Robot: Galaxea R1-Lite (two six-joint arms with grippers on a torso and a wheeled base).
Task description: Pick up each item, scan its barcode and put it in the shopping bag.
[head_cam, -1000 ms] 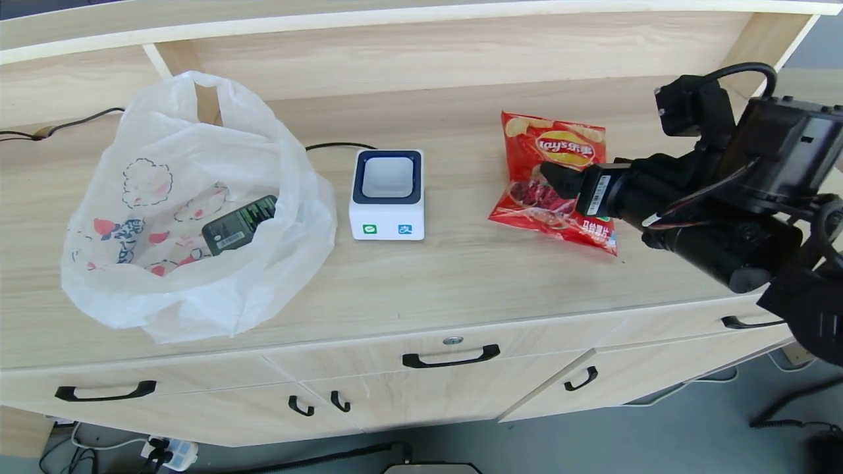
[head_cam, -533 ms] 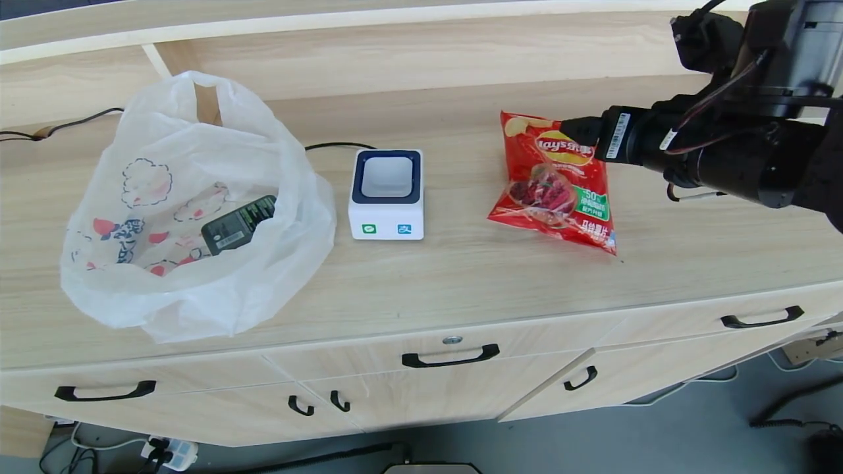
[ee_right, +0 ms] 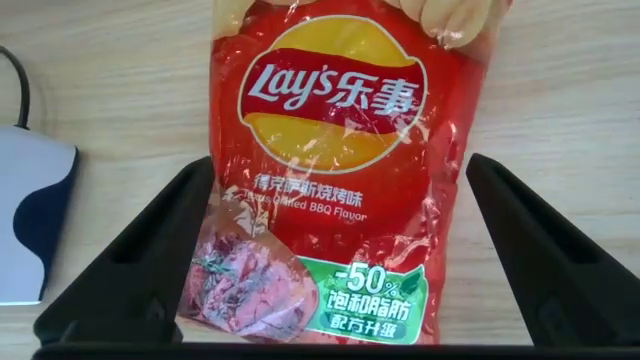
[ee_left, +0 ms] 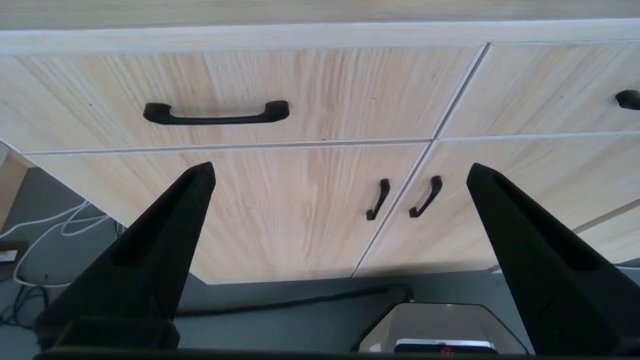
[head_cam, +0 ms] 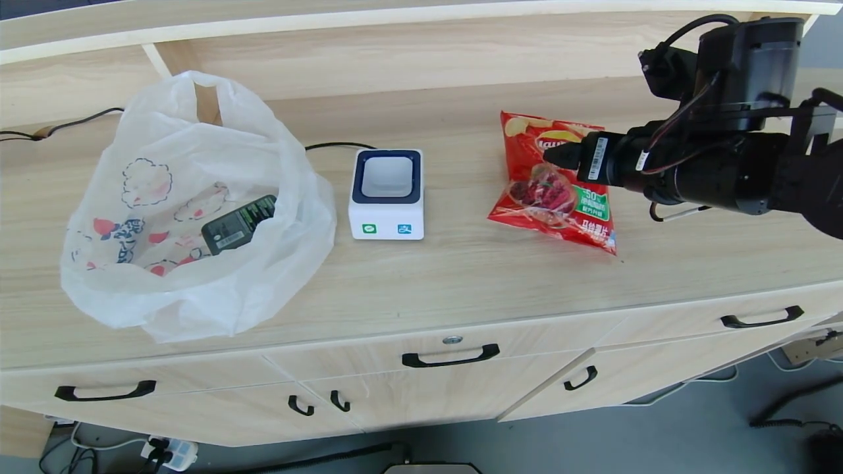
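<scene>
A red chip bag (head_cam: pixel 550 197) lies flat on the wooden counter, right of the white barcode scanner (head_cam: pixel 387 195). My right gripper (head_cam: pixel 557 155) hovers above the bag's upper half. In the right wrist view it (ee_right: pixel 340 165) is open, its fingers (ee_right: pixel 130 290) on either side of the chip bag (ee_right: pixel 335 130) and apart from it. The white plastic shopping bag (head_cam: pixel 191 276) sits at the counter's left with a dark packet (head_cam: pixel 238 224) inside. My left gripper (ee_left: pixel 340 170) is open and holds nothing, facing the cabinet fronts below the counter.
A cable (head_cam: pixel 339 145) runs behind the scanner, whose corner (ee_right: pixel 30 225) shows beside the chip bag. Raised shelving (head_cam: pixel 421 52) backs the counter. Drawers with black handles (ee_left: pixel 215 112) lie below the front edge.
My right arm swung up and toward the back of the counter, then came down a little, so the gripper now sits over the chip bag's upper half instead of its middle. Nothing else moved.
</scene>
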